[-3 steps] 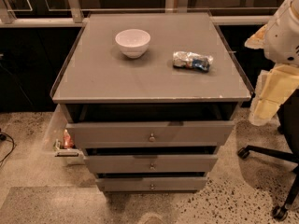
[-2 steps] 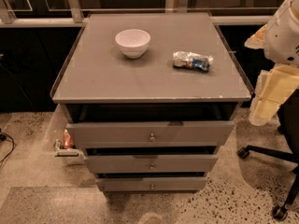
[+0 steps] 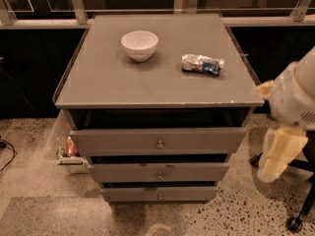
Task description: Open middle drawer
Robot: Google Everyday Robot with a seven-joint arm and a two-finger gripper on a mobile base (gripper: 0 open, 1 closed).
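The grey cabinet (image 3: 157, 82) has three drawers in its front. The middle drawer (image 3: 123, 172) is the second one, with a small round metal knob (image 3: 159, 174). Its front stands a little further back than the top drawer (image 3: 118, 141), with a dark gap above it. The bottom drawer (image 3: 128, 194) is the narrowest. My gripper (image 3: 278, 154) is the cream part hanging below the white arm (image 3: 295, 97) at the right edge, to the right of the cabinet, level with the top two drawers and apart from them.
A white bowl (image 3: 140, 44) and a crumpled snack bag (image 3: 202, 64) sit on the cabinet top. A clear bin (image 3: 66, 149) with small items stands on the floor at the cabinet's left. A chair base with castors (image 3: 295, 222) is at the lower right.
My arm and gripper have moved down at the right side of the cabinet. The drawers, bowl and bag have not moved.
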